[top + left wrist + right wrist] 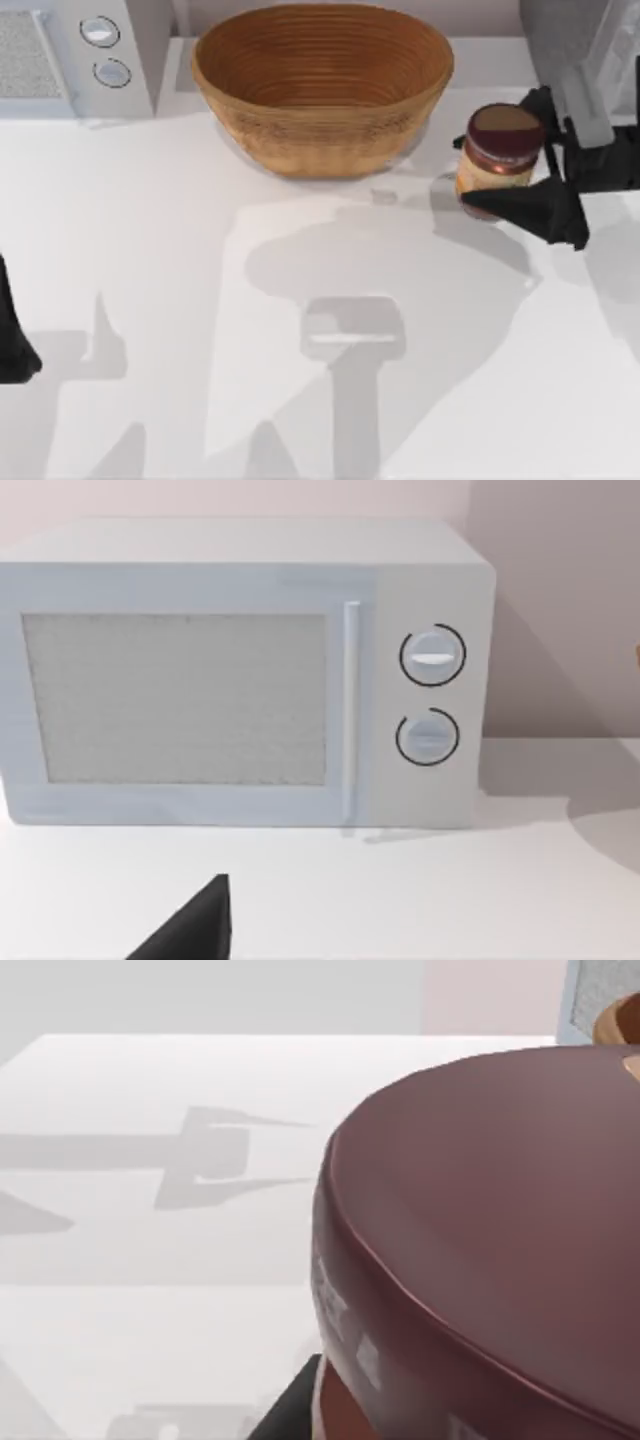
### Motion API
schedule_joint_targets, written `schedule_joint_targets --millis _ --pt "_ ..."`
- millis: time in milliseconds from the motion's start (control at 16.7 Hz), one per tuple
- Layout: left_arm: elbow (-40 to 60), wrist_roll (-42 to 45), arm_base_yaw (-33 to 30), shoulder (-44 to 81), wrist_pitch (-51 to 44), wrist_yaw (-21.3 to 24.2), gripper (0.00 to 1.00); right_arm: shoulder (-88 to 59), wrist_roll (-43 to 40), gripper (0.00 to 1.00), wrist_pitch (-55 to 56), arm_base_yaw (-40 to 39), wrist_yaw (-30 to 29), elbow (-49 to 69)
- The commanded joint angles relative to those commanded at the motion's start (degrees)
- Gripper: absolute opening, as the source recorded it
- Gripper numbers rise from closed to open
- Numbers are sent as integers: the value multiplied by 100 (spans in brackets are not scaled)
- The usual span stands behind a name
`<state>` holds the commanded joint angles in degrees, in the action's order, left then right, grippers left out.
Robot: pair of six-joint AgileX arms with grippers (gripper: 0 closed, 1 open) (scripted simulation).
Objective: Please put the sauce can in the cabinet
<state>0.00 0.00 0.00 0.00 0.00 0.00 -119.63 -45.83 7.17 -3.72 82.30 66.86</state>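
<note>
Sauce can (500, 152), maroon-lidded with an orange-yellow label, was held upright above the white worktop (200, 250) at its right side, gripped between the black fingers of the right claw (525, 155). A woven basket (320, 85) sat just beside it; a knobbed microwave (240, 675) stood far left. The left claw (15, 345) was cut off at the edge, its opening impossible to tell.

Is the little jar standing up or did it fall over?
Standing up: the sauce can shows its round maroon lid on top, between the right gripper's fingers.
</note>
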Motion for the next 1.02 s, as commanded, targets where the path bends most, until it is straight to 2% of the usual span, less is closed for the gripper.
schedule_joint_targets --millis 300,720,840,1020 --pt "0 0 0 0 0 0 100 682 -14 0 -963 7 10 170" --pt "0 0 0 0 0 0 100 797 27 0 -1020 19 -31 150" --pt "0 0 0 0 0 0 100 1081 211 0 -968 69 -252 -55" --pt "0 0 0 0 0 0 100 1933 698 0 -810 217 -938 -610"
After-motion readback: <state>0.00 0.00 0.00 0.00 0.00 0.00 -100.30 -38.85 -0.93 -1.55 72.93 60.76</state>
